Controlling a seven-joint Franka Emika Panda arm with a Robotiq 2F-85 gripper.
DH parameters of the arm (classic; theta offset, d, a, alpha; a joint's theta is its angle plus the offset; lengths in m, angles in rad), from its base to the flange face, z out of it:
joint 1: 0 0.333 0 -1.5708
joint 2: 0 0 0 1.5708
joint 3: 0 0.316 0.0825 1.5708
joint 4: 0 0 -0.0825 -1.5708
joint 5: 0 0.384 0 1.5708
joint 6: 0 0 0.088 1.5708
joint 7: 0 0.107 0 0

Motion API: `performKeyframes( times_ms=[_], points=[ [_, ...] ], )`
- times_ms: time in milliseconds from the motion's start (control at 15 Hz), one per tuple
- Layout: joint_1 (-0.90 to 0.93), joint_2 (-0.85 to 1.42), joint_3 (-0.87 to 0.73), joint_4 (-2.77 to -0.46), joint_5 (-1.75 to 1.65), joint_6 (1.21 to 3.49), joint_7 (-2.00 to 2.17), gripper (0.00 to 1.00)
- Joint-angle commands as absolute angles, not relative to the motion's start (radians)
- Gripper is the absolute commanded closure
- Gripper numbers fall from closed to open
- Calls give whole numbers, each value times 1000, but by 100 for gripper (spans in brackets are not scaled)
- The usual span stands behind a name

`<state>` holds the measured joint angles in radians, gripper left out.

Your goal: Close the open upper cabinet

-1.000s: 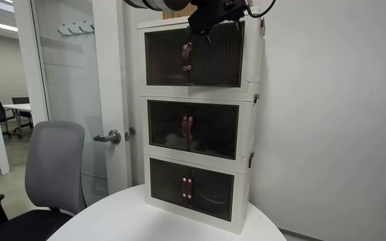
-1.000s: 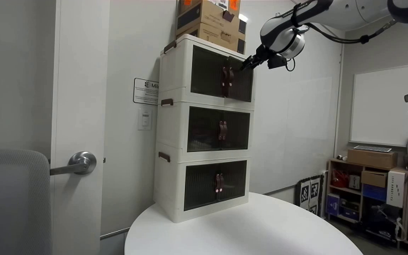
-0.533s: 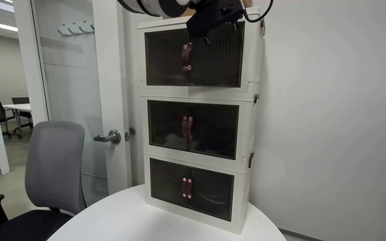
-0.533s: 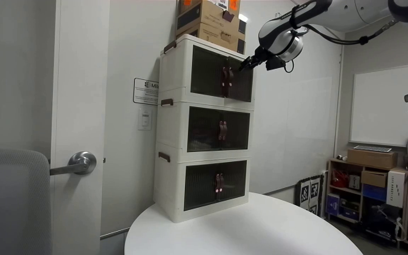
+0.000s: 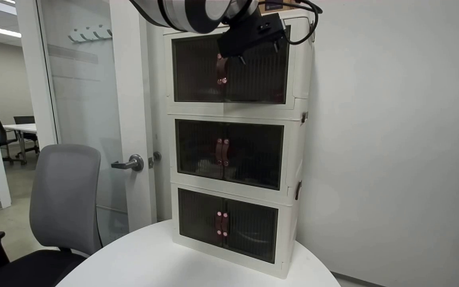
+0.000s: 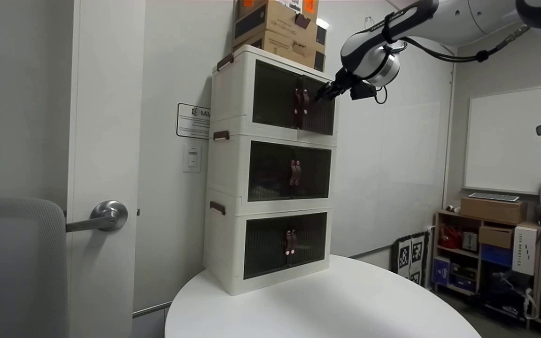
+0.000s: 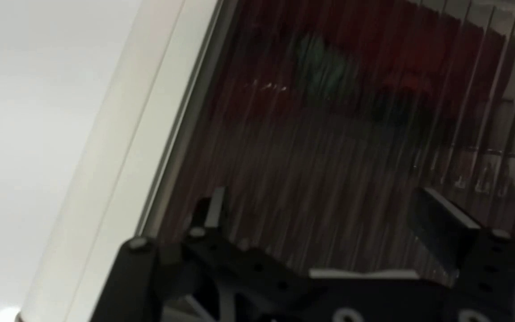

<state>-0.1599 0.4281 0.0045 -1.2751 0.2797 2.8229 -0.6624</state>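
The upper cabinet is the top tier of the white stack, with smoky doors, in both exterior views. Its door on the left [image 5: 195, 71] looks shut. Its other door [image 6: 320, 115] stands slightly ajar, its handle edge out from the frame. The reddish-brown handles [image 6: 301, 101] are side by side at the middle. My gripper [image 5: 259, 54] is in front of the ajar door's upper part and hides the handle tops there. In the wrist view my gripper [image 7: 320, 197] is open and empty, its fingers [image 7: 215, 208] wide apart over the ribbed door. I cannot tell whether they touch it.
Cardboard boxes [image 6: 282, 35] stand on top of the stack. The middle tier [image 5: 229, 153] and lowest tier [image 5: 227, 225] have shut doors. The stack stands on a round white table [image 6: 327, 305]. An office chair [image 5: 65, 195] and a glass door with a handle [image 5: 130, 162] are beside it.
My gripper has moved down in front of the upper cabinet's ajar door and a little toward the handles. The door shows no clear movement.
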Motion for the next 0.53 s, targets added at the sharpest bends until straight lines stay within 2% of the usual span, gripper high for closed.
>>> performKeyframes(
  times_ms=[0, 467],
  points=[
    [-154, 399, 33, -1343, 306, 2790, -659, 0],
    [-127, 400, 32, -1423, 273, 2811, -635, 0]
  ],
)
